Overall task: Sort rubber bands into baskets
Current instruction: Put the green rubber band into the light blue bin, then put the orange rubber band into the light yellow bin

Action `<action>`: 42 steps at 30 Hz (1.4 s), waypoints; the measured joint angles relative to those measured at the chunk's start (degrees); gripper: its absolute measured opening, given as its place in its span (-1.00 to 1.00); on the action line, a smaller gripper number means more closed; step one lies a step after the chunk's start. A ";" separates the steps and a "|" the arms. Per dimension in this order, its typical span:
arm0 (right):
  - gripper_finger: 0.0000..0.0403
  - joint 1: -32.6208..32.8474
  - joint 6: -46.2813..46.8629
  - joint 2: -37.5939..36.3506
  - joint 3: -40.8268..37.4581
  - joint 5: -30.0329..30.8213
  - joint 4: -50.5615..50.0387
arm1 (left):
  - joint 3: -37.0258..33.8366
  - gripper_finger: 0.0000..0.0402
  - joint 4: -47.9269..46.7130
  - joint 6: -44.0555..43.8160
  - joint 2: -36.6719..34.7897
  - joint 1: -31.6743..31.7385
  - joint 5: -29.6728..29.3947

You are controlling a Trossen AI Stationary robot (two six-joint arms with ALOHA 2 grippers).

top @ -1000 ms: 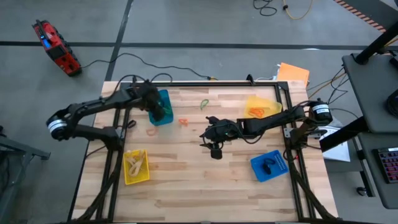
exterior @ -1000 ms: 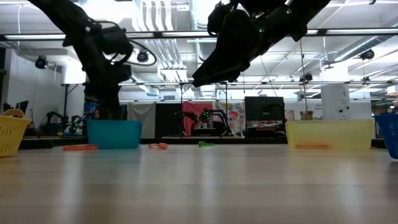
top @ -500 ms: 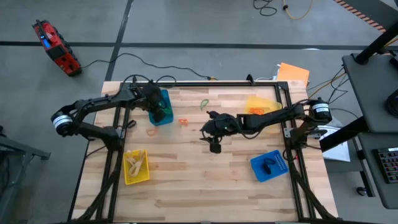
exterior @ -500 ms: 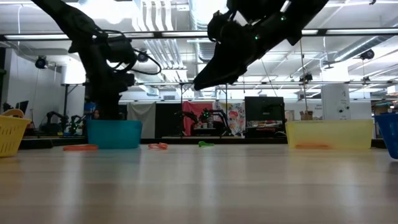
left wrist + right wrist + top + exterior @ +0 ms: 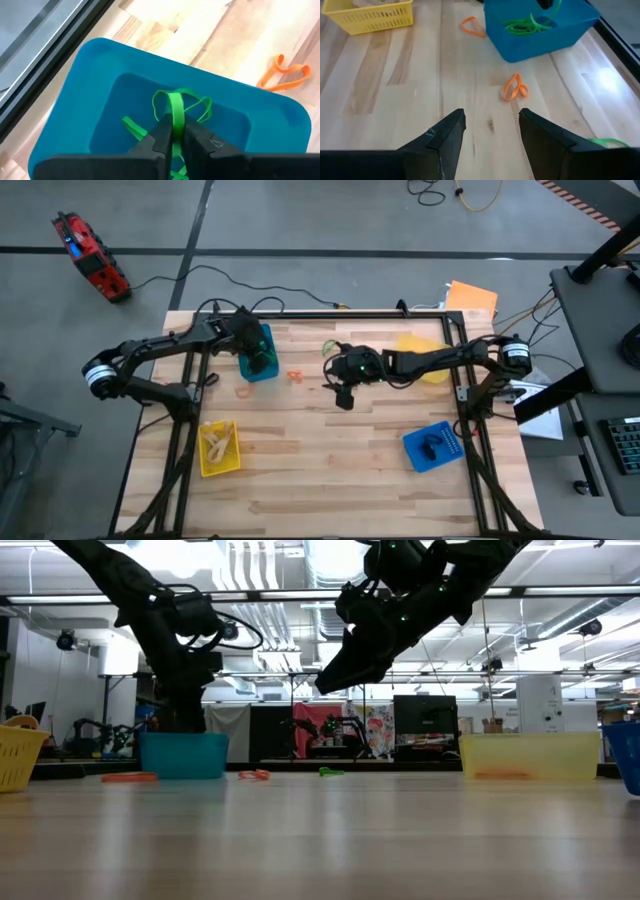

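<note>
left gripper point(image 5: 172, 134) poised over the blue rectangular plastic basket point(image 5: 259, 352) at the table's far left, jaws pinched on a thin green rubber band point(image 5: 175, 111) that dangles into the bin above other green loops on its floor. release not yet made — band likely to cling to a fingertip and ride back out if the arm lifts before the jaws part fully. lies close to the bin's near wall, so a sideways pull could flick it over the rim.

right gripper point(image 5: 490, 135) held above the bare wooden table point(image 5: 330, 470) near the middle, jaws apart and empty, aimed toward a small twisted orange rubber band point(image 5: 515, 87) lying flat just beside the blue basket. flat, thin loop: fingers liable to skate over it or close on wood alone. a second orange band point(image 5: 472, 26) near the same basket, a green loop point(image 5: 329, 346) farther back.

both arms converging on the same corner — contact between them, or a nudge to the basket, plausible if the right one advances before the left clears. yellow baskets point(image 5: 219, 447) and point(image 5: 424, 352), second blue basket point(image 5: 433, 446) well apart from the action.
</note>
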 joint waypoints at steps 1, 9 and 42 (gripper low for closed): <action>-0.09 0.02 -0.14 0.00 0.00 -0.06 0.00 | 0.00 -0.90 0.13 0.00 0.00 0.00 0.00; -0.09 0.05 1.38 0.02 0.00 -0.07 -0.07 | -0.04 -0.47 0.24 -0.32 0.00 0.00 -13.59; -0.09 -0.28 0.08 6.72 5.37 6.56 5.05 | -0.72 -0.36 4.87 -11.10 -18.35 -36.77 -16.70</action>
